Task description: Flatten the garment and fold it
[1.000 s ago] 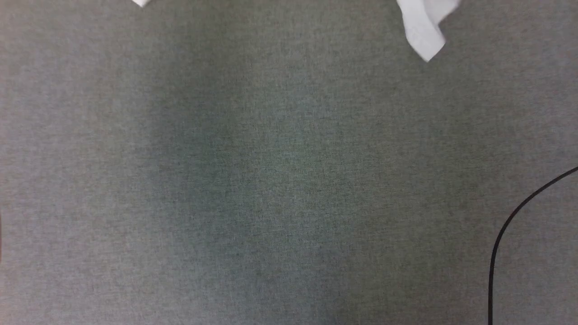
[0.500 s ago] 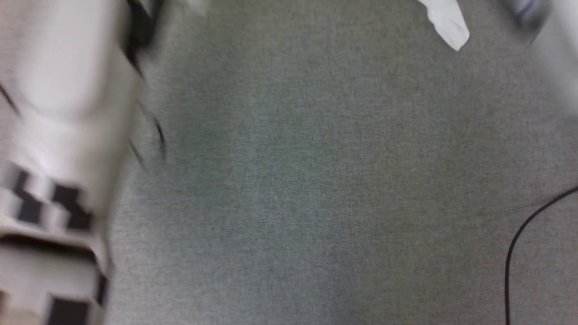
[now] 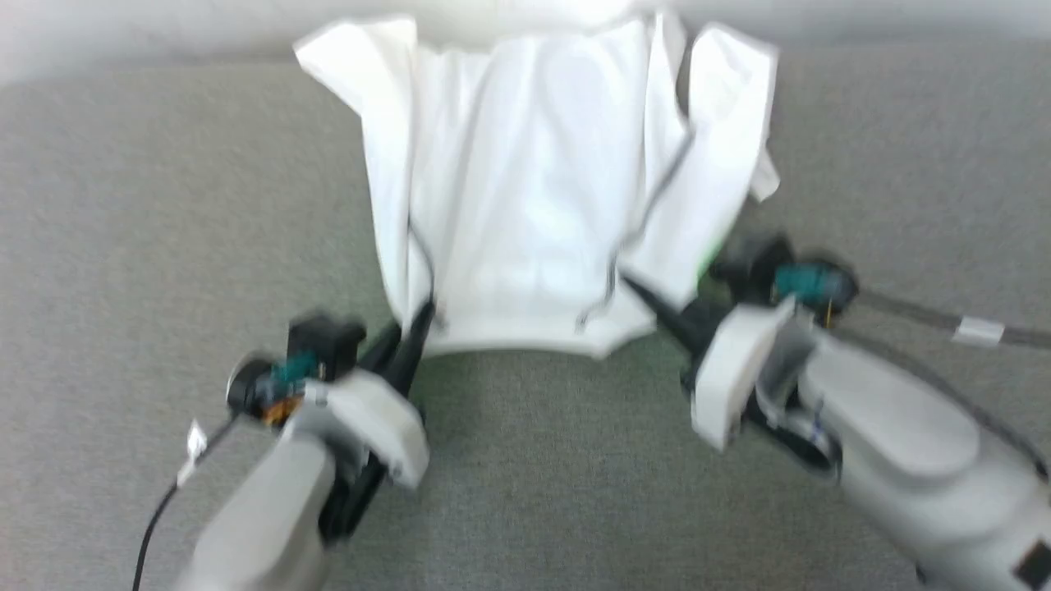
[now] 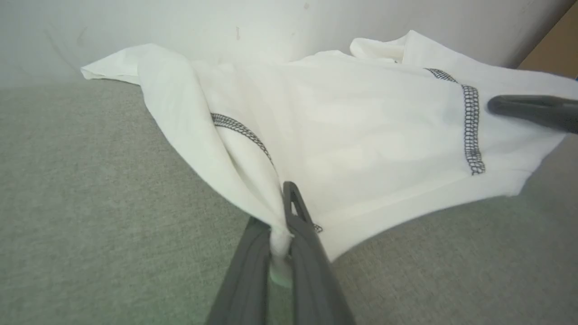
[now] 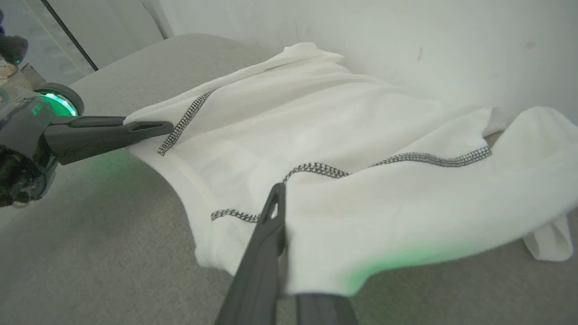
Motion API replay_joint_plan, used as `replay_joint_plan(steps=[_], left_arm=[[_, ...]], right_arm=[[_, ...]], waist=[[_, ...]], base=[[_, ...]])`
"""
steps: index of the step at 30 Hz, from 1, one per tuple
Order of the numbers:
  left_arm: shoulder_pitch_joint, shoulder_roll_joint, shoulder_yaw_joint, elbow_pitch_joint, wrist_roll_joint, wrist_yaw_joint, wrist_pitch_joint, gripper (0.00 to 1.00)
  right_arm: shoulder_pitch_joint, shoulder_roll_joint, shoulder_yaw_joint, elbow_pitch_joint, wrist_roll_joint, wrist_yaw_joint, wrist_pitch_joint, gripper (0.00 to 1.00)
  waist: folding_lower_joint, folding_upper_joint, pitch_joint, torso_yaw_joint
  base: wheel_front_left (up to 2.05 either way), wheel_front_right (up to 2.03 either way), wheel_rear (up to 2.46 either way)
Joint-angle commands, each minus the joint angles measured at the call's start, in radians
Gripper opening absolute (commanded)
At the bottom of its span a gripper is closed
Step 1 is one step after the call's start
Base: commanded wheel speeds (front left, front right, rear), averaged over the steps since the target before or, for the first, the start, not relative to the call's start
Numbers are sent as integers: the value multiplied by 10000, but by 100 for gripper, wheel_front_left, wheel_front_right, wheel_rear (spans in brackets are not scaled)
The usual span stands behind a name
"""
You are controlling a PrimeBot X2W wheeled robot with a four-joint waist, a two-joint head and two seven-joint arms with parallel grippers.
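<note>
White, thin and smooth, the short-sleeved shirt with dark grey zigzag seams (image 3: 534,189) lies spread on the grey woven-cloth worktop (image 3: 534,492). Its long axis runs straight away from the robot: the hem (image 3: 509,341) is the nearest edge and the collar end sits up against the pale wall (image 4: 226,27).

Both sets of jaws are clamped on that near edge. On the pale left arm (image 3: 271,501), the left jaws pinch the hem's left corner, and the left wrist view shows a bunched ridge of cloth squeezed between the two dark fingers. On the pale right arm (image 3: 895,443), the right jaws are closed on the hem's right corner, just by the side seam (image 5: 316,170), with cloth passing between the fingers in the right wrist view.

So the whole shirt lies ahead of the jaws, and neither arm is nearer to it than the other. The hem hangs slack between the two grips and is slightly raised off the worktop beside each. The body carries lengthwise creases. The left sleeve (image 3: 353,57) and the right sleeve (image 3: 727,123) stick out past it at the far corners.

By my reading, flattening is under way and no fold has been made. An even pull back toward the robot, with the grips drawn apart, would likely tension the cloth along its length. An uneven pull risks skewing it.
</note>
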Motion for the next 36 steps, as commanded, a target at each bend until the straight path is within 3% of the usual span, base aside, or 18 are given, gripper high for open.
replay_joint_plan(steps=[1,7,16,27,36], left_arm=[[385,144,-58,-214,-68,106,122,0],[2205,875,-104,-1634,-348,624,1008,0],[4364,1455,-629,-3530,-964,1004,2736,0],[5798,1733,-1261,-4417,-1741,1072,4241,0],[5951,1549,-1406,-4254,-2040,952,4316,0]], right_arm=[[335,-92,127,-155,135,-21,95,0],[1872,-701,616,-880,726,-21,986,0],[4013,-1617,-191,-1617,1892,-21,3090,0],[6800,-2412,-2735,-2631,2315,-21,5678,0],[8472,-1663,-5102,-3419,758,-21,7121,0]], waist=[[5,0,-1322,180],[5,0,-2125,414],[5,0,-2860,601],[5,0,-3168,620],[5,0,-3084,537]], base=[[0,0,0],[0,0,0],[0,0,0],[0,0,0],[0,0,0]])
